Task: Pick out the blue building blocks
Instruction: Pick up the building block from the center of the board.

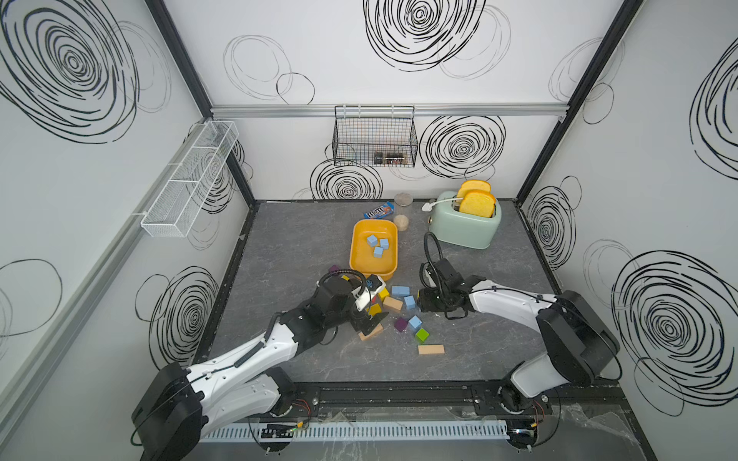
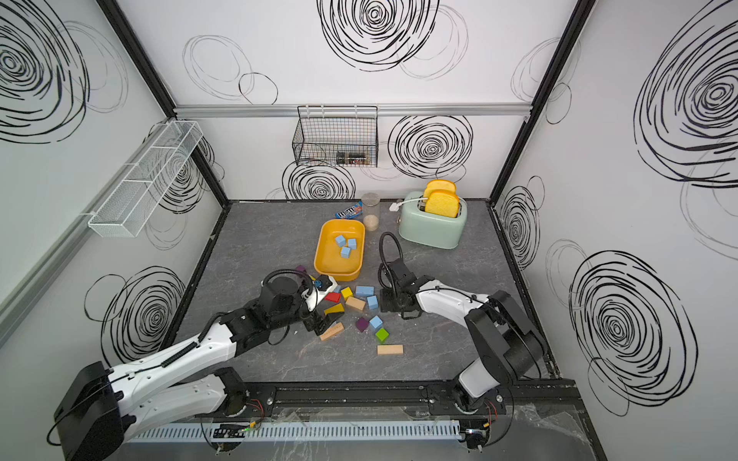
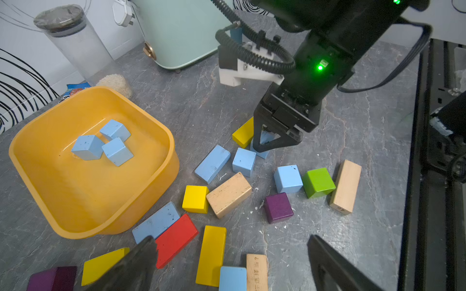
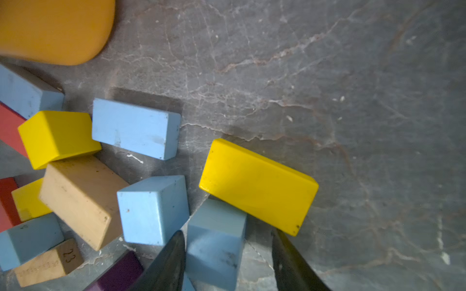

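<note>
Right gripper (image 4: 227,233) stands open astride a blue cube (image 4: 214,252) at the pile's (image 1: 393,305) right edge; left gripper (image 3: 230,239) gapes wide.

**Both Arms Reached Inward, Grippers Pointed Down**

The left arm (image 1: 247,355) was stretched forward and inward from its base. The left gripper (image 3: 230,240) was angled downward, and its jaws were spread wide. The right arm (image 1: 515,303) was folded at the elbow and reached inward, with its wrist turned down. The right gripper (image 4: 227,235) was pointed steeply down, its jaws only partly parted. The two grippers were positioned near each other without touching.
</note>
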You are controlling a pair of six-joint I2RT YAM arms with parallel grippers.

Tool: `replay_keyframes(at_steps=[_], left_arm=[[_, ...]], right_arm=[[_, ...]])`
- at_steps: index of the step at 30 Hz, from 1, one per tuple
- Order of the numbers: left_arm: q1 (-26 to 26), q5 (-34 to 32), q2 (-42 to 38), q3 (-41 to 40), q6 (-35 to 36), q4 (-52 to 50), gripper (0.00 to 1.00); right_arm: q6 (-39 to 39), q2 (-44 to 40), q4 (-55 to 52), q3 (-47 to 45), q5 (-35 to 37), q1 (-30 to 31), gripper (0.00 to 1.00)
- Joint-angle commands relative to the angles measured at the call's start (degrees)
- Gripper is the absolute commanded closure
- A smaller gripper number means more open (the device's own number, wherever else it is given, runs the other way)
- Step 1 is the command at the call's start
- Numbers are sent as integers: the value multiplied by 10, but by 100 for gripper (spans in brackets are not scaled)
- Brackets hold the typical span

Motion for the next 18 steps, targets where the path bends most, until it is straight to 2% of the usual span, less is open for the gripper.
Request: replay_keyframes(at_steps=[1,12,15,18], left_arm=[[3,-5,1,2,4,19,4],[5,-6,2,3,5,19,4],[6,-6,4,4,5,19,4],[7,-8,3,4,7,16,4]], right_arm=[[0,11,-23,2,17,3,44],[-13,22,-35,19,44,8,49],[-17,26,-36,21,49,10,57],[-20,28,-37,22,53,11,58]])
